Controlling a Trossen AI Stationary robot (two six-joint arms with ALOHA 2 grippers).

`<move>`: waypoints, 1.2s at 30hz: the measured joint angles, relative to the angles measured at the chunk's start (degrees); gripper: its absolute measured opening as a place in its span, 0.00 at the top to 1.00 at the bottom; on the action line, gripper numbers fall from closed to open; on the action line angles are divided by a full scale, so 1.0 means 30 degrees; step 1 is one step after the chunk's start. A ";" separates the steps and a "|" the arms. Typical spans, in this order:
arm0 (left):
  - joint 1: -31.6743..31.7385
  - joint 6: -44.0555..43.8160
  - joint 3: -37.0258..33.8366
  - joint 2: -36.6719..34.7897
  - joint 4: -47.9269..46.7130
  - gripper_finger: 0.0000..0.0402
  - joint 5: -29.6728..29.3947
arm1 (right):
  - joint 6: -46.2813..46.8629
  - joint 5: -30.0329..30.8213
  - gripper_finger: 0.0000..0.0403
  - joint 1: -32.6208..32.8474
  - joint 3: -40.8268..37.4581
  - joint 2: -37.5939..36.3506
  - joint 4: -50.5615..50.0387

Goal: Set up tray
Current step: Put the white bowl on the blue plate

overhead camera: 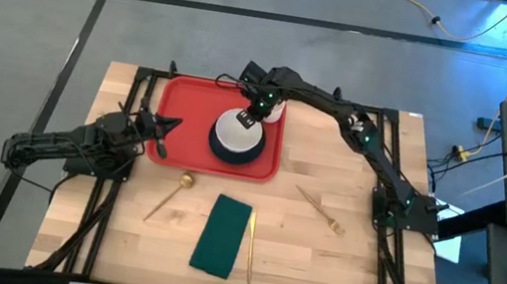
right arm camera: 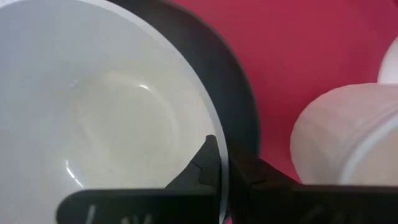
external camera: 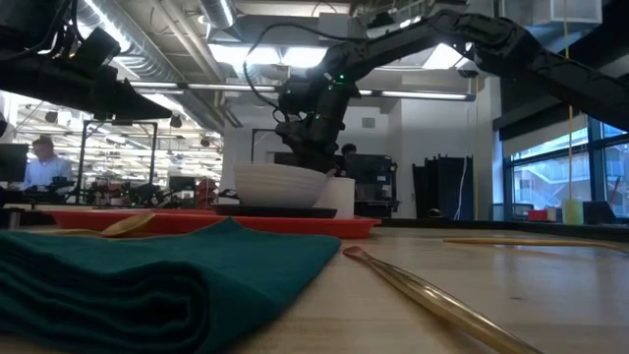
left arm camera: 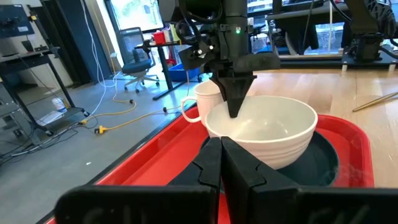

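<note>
The tray (overhead camera: 179,101) lies under my right claw (overhead camera: 251,118), whose fingers pinch the rim of the white bowl (overhead camera: 236,134) to seat it on the dark plate (overhead camera: 222,152) beside the mug (overhead camera: 274,111), while my clenched left claw (overhead camera: 171,127) hangs empty above the table near the tray's left edge.

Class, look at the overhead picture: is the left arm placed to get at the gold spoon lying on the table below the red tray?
Probably yes. The spoon lies on bare wood just beside the left gripper, which sits at the tray edge, shut. Nothing lies between them; the napkin is farther off.
</note>
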 joint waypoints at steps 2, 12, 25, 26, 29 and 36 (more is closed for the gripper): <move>0.0002 0.0000 0.0000 0.0000 0.0000 0.99 0.0000 | 0.0064 0.0018 0.99 0.0000 -0.0042 0.0007 -0.0201; 0.0003 -0.0004 0.0000 0.0000 -0.0003 0.99 0.0000 | 0.0055 0.0080 0.99 0.0005 -0.0060 0.0182 -0.0131; -0.0001 0.0000 0.0000 0.0000 -0.0007 0.99 -0.0007 | -0.0042 0.0058 0.94 0.0000 -0.0060 0.0182 -0.0140; 0.0006 0.0000 0.0000 0.0000 0.0000 0.99 -0.0007 | -0.0035 0.0031 0.93 0.0000 -0.0060 0.0182 -0.0134; 0.0002 -0.0004 0.0000 0.0000 -0.0003 0.99 -0.0007 | -0.0066 0.0000 0.91 0.0004 -0.0060 0.0182 -0.0140; 0.0003 0.0000 0.0000 0.0000 0.0000 0.99 -0.0007 | -0.0050 0.0000 0.85 0.0000 -0.0060 0.0175 -0.0046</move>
